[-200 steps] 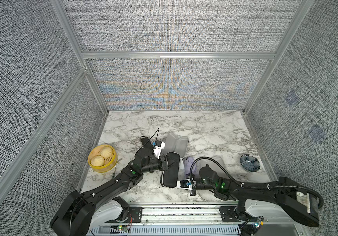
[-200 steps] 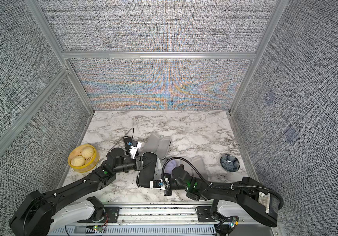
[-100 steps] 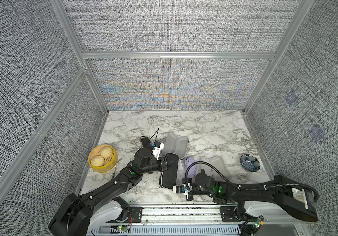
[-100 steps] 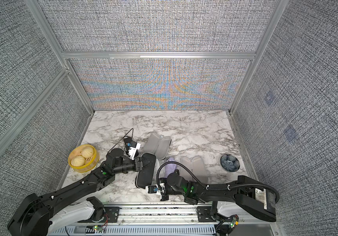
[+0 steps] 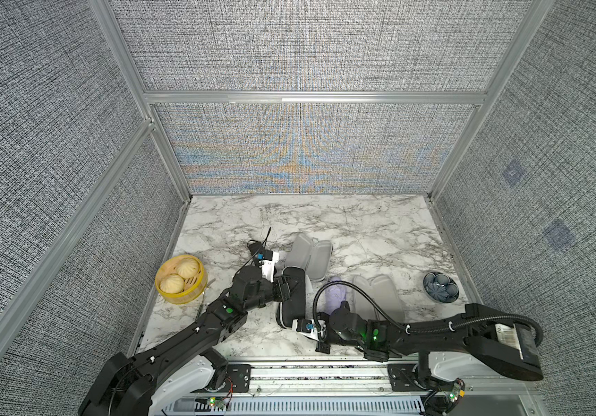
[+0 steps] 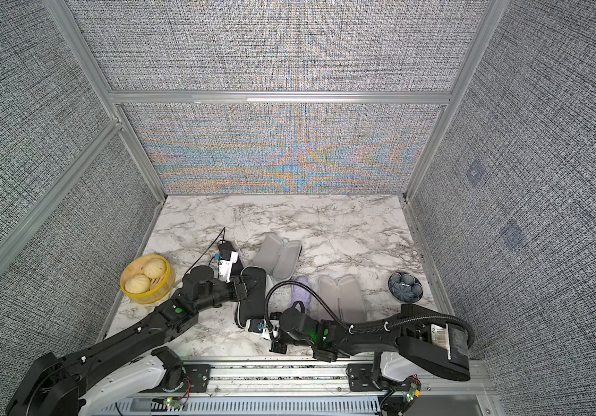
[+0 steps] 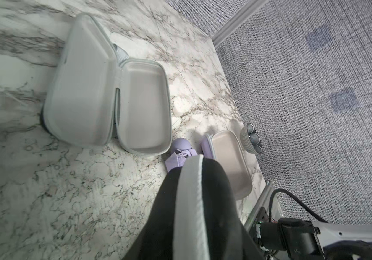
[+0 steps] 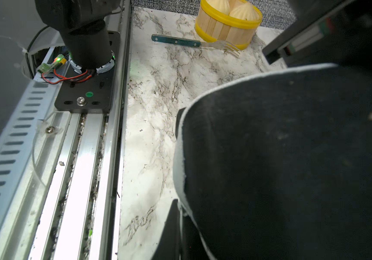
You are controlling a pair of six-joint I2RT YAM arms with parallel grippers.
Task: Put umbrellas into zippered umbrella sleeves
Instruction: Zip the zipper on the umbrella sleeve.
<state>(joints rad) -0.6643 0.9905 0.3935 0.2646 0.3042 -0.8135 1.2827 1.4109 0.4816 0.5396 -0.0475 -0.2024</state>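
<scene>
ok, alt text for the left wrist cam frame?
A black zippered sleeve, its pale zip edge toward the camera, fills the foreground over a marble table. Beyond it lie an open grey-lined sleeve, a lavender umbrella beside an open lavender sleeve, and a small bowl by the wall.

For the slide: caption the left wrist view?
Black sleeve in the foreground; open grey-lined sleeve, lavender umbrella and open lavender sleeve beyond.
</scene>
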